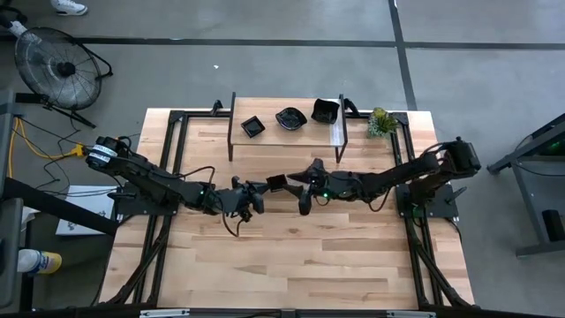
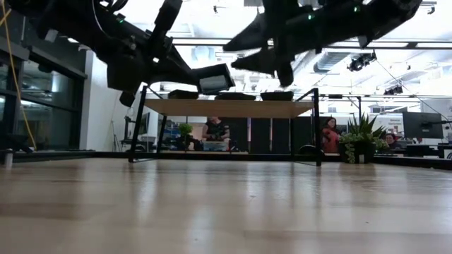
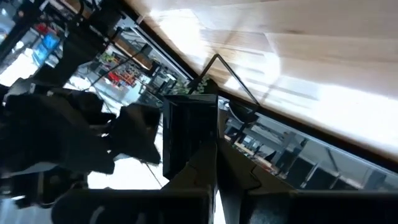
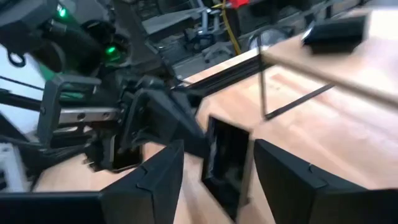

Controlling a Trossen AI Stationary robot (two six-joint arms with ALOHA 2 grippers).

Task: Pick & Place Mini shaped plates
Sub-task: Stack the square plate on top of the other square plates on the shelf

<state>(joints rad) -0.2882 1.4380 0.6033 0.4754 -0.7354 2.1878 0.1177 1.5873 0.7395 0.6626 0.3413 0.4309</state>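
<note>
We saw left gripper holding a square plate mid-air at table center; right gripper was wide, fingers either side of it. Three plates sat on far shelf.

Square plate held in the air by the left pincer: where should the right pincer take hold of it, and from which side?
Probably the free rim of the square plate, the edge away from the left pincer, which clamps the opposite rim. Come from the right arm's side: the right pincer is open there, and in the right wrist view the plate stands on edge between its fingers, so the thin rim should fit.
</note>
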